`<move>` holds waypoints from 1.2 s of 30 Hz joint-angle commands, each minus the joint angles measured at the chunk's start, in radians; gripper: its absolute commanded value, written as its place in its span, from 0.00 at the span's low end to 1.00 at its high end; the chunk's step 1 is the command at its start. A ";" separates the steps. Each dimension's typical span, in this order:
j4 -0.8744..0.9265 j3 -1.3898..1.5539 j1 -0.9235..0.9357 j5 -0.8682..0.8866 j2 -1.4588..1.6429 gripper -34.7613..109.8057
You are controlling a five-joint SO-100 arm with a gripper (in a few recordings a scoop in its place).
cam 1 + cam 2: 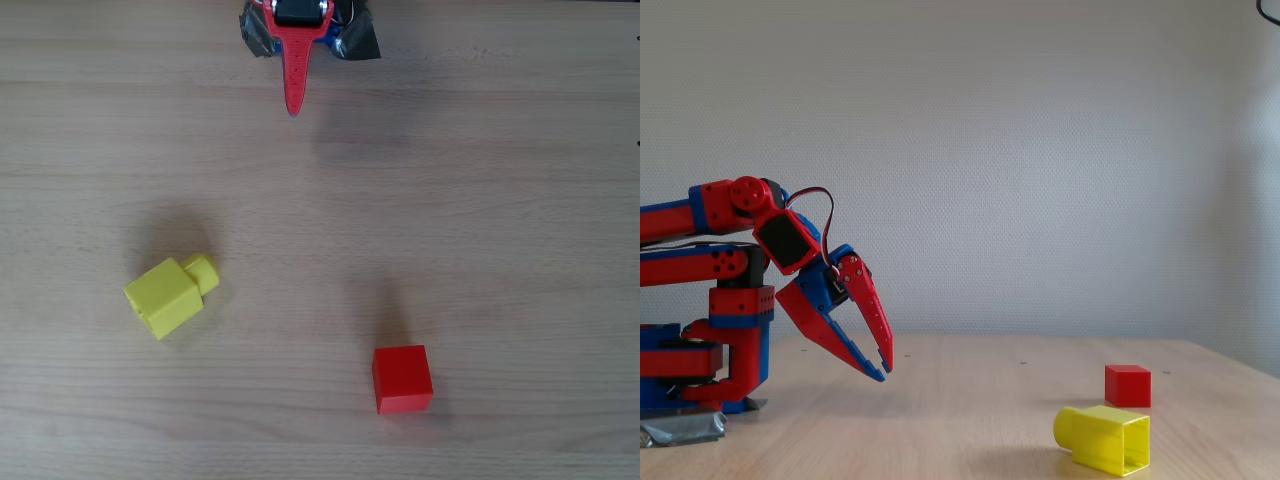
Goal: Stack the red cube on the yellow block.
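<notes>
Showing jaws nearly closed, fixed view; overhead, yellow block's (163, 297) stud

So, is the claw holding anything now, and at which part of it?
Nothing is held. The claw hangs closed and empty near the arm's base, far from the small red cube and the yellow studded block on the wooden table.

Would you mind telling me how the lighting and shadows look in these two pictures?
Overhead view: soft, even light; the yellow block and red cube cast faint blurred shadows up-picture on the table, no glare. Fixed view: diffuse light, sharp focus; the gripper hangs above the table, apart from both blocks.
</notes>
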 commanded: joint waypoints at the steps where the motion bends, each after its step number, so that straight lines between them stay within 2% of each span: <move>1: 0.020 -0.029 0.009 -0.025 0.017 0.24; 11: 0.018 -0.029 0.008 -0.028 0.017 0.24; 12: 0.015 -0.029 0.008 -0.026 0.017 0.26; 16: -0.020 -0.044 0.005 -0.026 -0.025 0.44; 18: -0.083 -0.094 0.009 -0.049 -0.109 0.52; 24: -0.262 -0.367 -0.037 -0.037 -0.472 0.54; 30: -0.270 -0.655 -0.114 0.046 -0.905 0.56; 36: -0.276 -0.834 -0.179 0.083 -1.207 0.56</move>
